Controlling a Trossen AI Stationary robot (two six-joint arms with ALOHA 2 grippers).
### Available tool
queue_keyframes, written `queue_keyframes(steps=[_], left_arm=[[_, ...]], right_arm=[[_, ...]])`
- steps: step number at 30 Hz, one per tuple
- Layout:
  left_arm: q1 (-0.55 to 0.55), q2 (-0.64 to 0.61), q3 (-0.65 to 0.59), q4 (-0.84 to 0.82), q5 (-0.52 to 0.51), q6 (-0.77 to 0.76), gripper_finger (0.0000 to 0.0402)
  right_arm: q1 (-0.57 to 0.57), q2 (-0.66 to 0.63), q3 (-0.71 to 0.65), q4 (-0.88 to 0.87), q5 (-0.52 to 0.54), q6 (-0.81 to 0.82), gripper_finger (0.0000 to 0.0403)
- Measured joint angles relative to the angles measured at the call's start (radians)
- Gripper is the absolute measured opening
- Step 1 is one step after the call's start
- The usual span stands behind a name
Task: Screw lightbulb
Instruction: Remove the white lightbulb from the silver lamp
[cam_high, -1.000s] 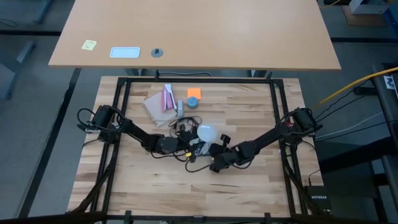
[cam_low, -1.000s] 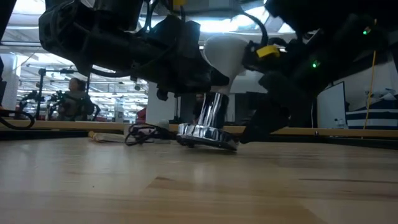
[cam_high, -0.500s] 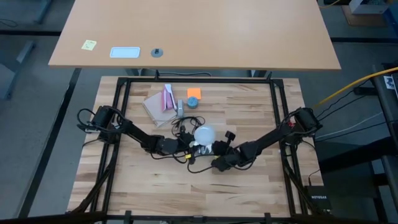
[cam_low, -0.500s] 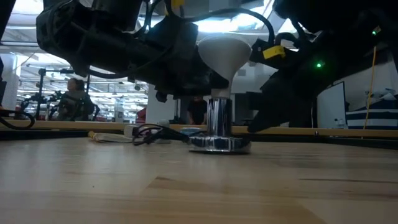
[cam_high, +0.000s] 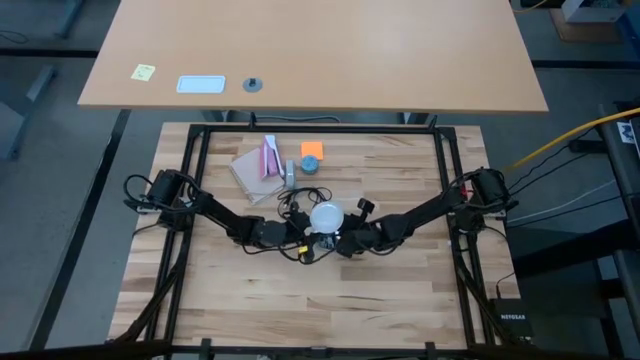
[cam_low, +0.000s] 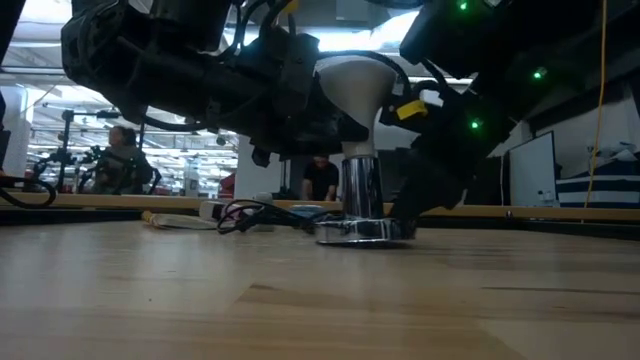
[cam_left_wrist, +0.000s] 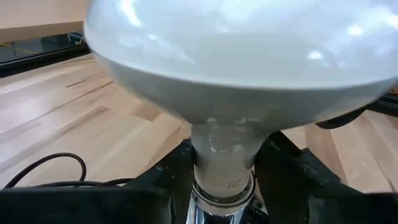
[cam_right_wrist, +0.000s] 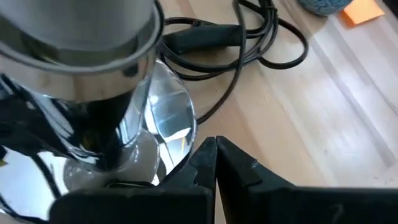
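Lightbulb (cam_high: 326, 216) stands upright mid-counter, globe up, neck down into a chrome socket (cam_low: 362, 190) whose flared base sits on the wood counter (cam_high: 400, 300).

Handling, my read: light, hollow, frosted glass globe, so fragile and smooth; squeezing the globe hard risks a slip or a crack. The stiffer pale neck (cam_left_wrist: 224, 158) just above the metal is the safer hold for turning. The socket base looks polished and slick and could spin on the wood unless pinned.

Left gripper (cam_left_wrist: 221, 168) reaches in from the left; its dark fingers sit either side of the neck, narrowly apart and closed onto it. Right gripper (cam_right_wrist: 214, 165) is low, just beside the socket's base, fingers pressed together with nothing between them; whether it touches the chrome I cannot tell.

Views:
- High view gives layout only: both arms meet at the bulb, a black cord (cam_high: 292, 205) tangles just behind, and an orange pad (cam_high: 312, 150) and a small blue-grey round piece (cam_high: 311, 166) lie farther back. The socket is partly hidden under the globe there.
- Low view alone shows the bulb vertical and the base flat on the counter.
- Left wrist view alone shows the grip on the neck.
- Right wrist view alone shows the mirror-like base and the cord run.
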Motion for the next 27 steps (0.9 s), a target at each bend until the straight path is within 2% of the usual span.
queue_keyframes(steps=[6,16,27], left_arm=[[-0.002,-0.001,0.000,-0.002,-0.032,-0.006,0.0142],[0.001,-0.001,0.002,-0.031,-0.065,0.007,0.0139],[0.000,-0.001,0.000,-0.033,-0.046,0.005,0.0142]], right_arm=[[0.026,0.002,-0.001,0.051,-0.061,0.005,0.0010],[0.108,0.002,0.002,0.179,-0.061,0.082,0.0010],[0.129,0.001,0.002,0.185,0.103,0.083,0.0010]])
